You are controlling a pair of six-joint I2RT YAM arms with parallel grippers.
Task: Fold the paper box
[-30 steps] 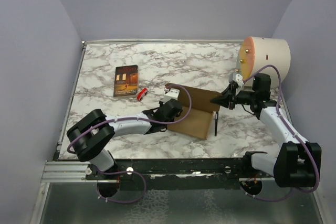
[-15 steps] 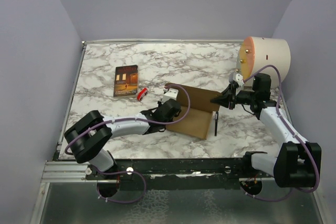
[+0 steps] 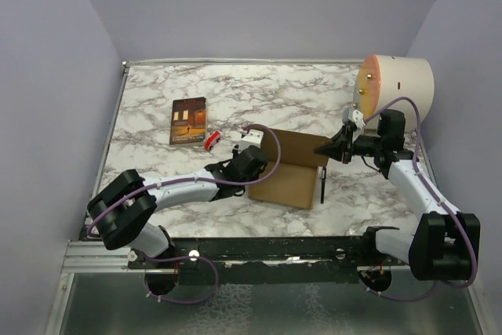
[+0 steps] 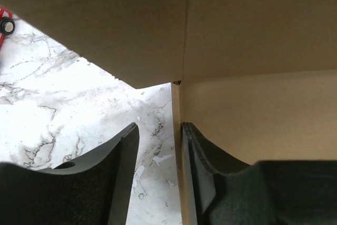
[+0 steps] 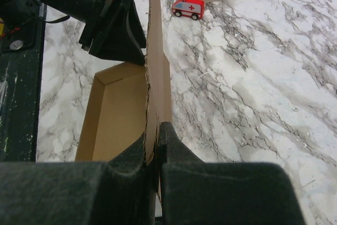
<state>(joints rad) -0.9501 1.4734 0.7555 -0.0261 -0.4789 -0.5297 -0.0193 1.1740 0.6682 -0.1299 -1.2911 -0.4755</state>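
The paper box [image 3: 289,182] is brown cardboard, its shallow tray lying on the marble table with one panel [image 3: 302,148] standing upright behind it. My right gripper [image 3: 329,149] is shut on the right end of that panel; the right wrist view shows its fingers [image 5: 174,146] clamped on the thin cardboard edge [image 5: 155,77]. At the tray's left end is my left gripper [image 3: 252,156], open. In the left wrist view [image 4: 158,133] the box's wall edge [image 4: 176,130] stands between the jaws, against the right finger [image 4: 196,154], with a gap to the left finger [image 4: 125,154].
A dark book [image 3: 188,120] and a small red toy ambulance [image 3: 212,141] lie to the box's left rear. A large cream cylinder [image 3: 398,84] sits at the back right, just behind the right arm. Purple walls enclose the table on three sides.
The left gripper's jaws have opened, letting go of the box's left wall, and the left arm's elbow has swung leftward. The right gripper keeps its hold unmoved.
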